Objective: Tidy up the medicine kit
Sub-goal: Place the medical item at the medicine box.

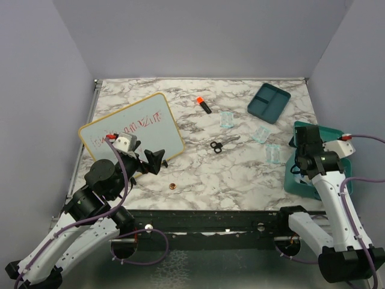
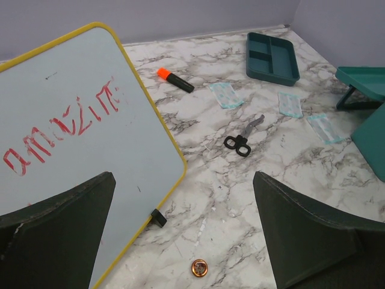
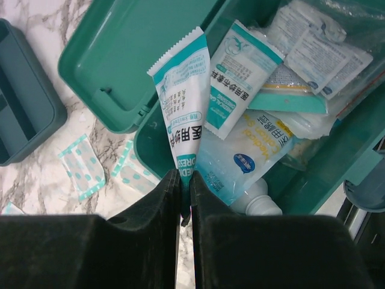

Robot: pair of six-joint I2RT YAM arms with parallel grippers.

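Observation:
The teal medicine kit case (image 1: 293, 180) stands open at the table's right edge, partly hidden by my right arm. In the right wrist view its lid (image 3: 132, 54) is swung open and its body (image 3: 337, 162) holds several packets, a cotton pouch and a white bottle (image 3: 258, 201). My right gripper (image 3: 185, 177) is shut on a white and teal dressing packet (image 3: 183, 102) above the case's near rim. The matching divided tray (image 1: 269, 102) sits empty at the back right. My left gripper (image 2: 186, 198) is open and empty above the table beside the whiteboard's corner.
A yellow-framed whiteboard (image 1: 129, 129) with red marks lies at the left. An orange-capped marker (image 1: 203, 105), black scissors (image 1: 216, 146) and three plaster packets (image 1: 226, 120) (image 1: 261, 133) (image 1: 273, 153) lie mid-table. A small copper disc (image 1: 172, 187) lies near the front edge.

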